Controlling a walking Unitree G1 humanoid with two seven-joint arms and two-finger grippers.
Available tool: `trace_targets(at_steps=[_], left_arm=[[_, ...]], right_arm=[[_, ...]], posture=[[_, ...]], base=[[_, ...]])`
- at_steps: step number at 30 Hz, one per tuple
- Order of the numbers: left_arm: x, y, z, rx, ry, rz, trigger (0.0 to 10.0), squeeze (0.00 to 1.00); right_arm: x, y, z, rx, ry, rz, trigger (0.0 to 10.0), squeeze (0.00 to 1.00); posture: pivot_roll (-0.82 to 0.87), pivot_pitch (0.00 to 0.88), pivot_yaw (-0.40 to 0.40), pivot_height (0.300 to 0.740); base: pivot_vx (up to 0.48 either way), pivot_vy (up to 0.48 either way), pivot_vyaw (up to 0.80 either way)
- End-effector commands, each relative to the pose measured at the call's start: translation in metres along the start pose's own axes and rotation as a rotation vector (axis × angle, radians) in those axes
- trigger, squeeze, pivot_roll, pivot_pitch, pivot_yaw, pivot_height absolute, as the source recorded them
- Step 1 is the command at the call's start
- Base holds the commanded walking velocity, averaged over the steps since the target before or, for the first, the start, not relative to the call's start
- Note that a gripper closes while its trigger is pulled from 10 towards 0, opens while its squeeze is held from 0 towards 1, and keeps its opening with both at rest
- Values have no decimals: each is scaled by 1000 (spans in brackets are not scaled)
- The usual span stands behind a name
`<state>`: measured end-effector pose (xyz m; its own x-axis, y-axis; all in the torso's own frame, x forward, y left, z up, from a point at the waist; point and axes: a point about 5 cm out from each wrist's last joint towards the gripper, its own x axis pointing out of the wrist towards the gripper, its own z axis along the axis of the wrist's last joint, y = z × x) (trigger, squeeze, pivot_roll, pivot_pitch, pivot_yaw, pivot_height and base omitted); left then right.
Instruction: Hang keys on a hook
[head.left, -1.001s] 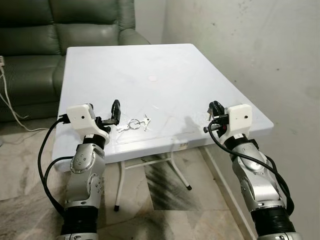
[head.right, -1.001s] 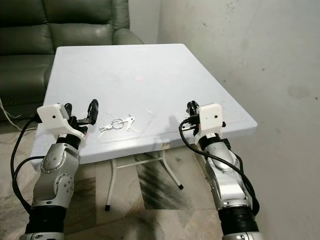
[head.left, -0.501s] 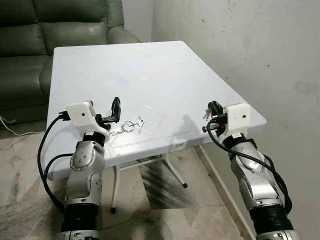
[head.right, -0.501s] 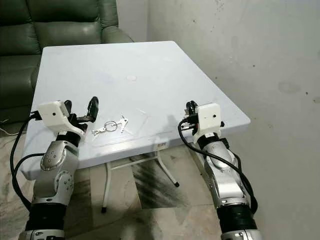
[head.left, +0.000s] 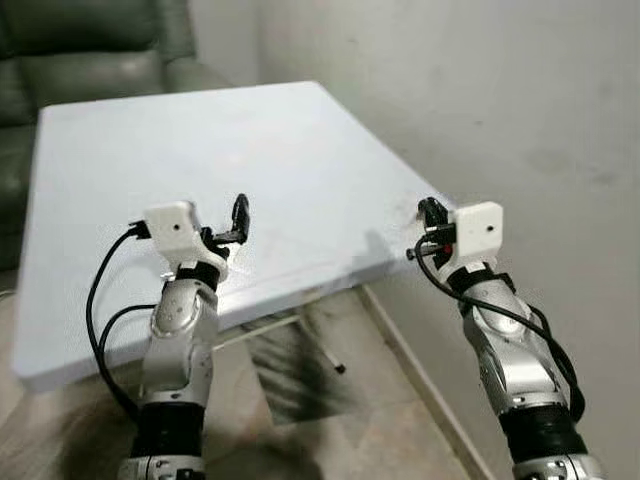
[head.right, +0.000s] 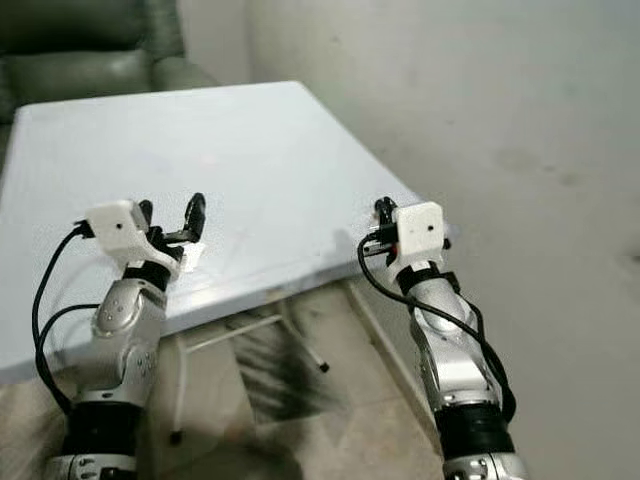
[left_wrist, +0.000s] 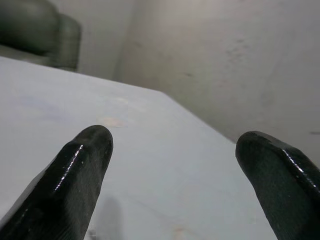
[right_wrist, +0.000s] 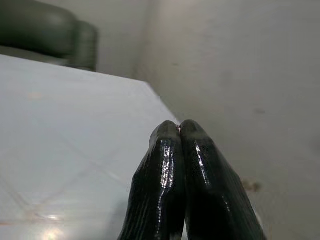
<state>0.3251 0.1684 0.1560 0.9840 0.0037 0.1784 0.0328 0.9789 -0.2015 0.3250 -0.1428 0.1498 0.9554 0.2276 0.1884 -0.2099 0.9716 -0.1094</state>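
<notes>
The left gripper (left_wrist: 170, 165) is held with fingers spread wide above the white table (head.left: 150, 150); the right gripper (right_wrist: 181, 165) is pressed closed near its edge. The keys cannot be made out in the blurred views.

White table (head.left: 300, 160), green sofa (head.right: 90, 40)

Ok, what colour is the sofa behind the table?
Dark green; the sofa shows best in the right eye view, beyond the white table.
</notes>
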Motion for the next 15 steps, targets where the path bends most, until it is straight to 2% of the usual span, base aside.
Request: trace_targets(at_steps=[1, 15], left_arm=[[2, -4, 1, 8, 1, -3, 10000, 0], [2, -4, -1, 1, 5, 8, 10000, 0]], right_arm=[[0, -5, 2, -13, -3, -12, 10000, 0], [1, -5, 2, -15, -4, -4, 10000, 0]], posture=[[46, 0, -87, 740], [50, 0, -94, 740]], base=[[0, 0, -731], [0, 0, -733]])
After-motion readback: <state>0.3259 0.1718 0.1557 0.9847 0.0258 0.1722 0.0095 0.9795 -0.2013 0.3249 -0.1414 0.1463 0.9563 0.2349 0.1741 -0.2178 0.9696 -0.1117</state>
